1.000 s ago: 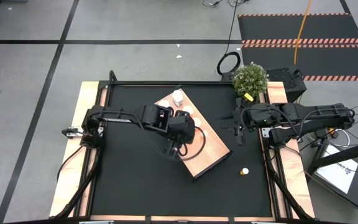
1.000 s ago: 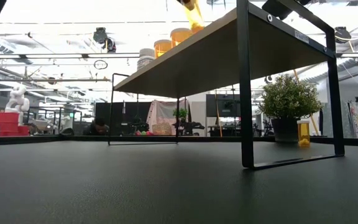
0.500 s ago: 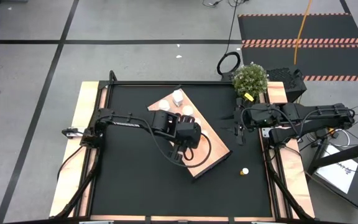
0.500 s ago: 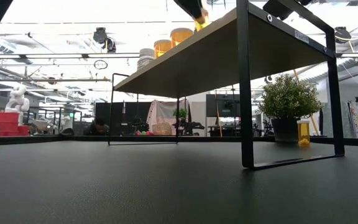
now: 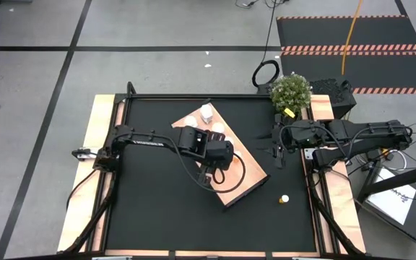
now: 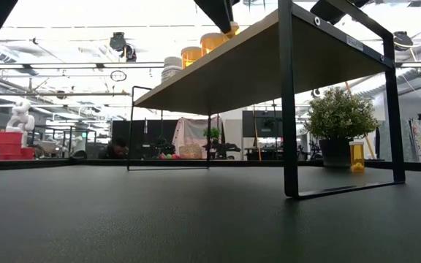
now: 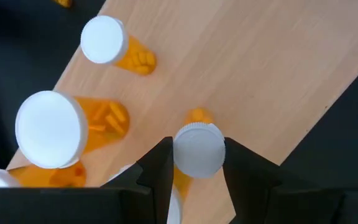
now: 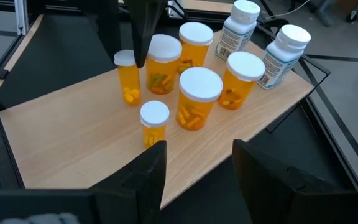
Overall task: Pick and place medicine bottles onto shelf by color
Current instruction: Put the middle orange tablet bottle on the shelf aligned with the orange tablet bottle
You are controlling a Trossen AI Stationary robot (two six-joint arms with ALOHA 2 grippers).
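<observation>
The light-wood shelf [image 5: 245,173] stands slantwise in the middle of the table. On it are several orange bottles with white caps [image 8: 197,99] and, at its far end, white bottles [image 8: 238,28]. My left gripper [image 7: 197,158] is over the shelf, shut on a small orange bottle [image 8: 127,78]. Another small orange bottle [image 8: 154,121] stands apart on the board, nearer my right gripper. My right gripper [image 8: 197,180] waits open at the table's right, above the table and short of the shelf, with nothing between its fingers. My left gripper pinches the small bottle's white cap [image 7: 197,149] between its two fingers, one on each side. The fingers [image 8: 145,43] come from above, slanting down. The bottle is upright below them, its bottom at the shelf board [image 8: 73,124]; whether it rests there I cannot tell.
A small bottle [image 5: 284,198] lies on the black table near the right edge. A potted plant [image 5: 291,90] and an orange bottle [image 6: 357,157] stand at the far right corner. The shelf's black frame legs [image 6: 289,109] rise from the table.
My left gripper has reached toward the table's right and sunk toward the shelf with the small orange bottle. The bottle has come down from above the board to board level and turned upright.
</observation>
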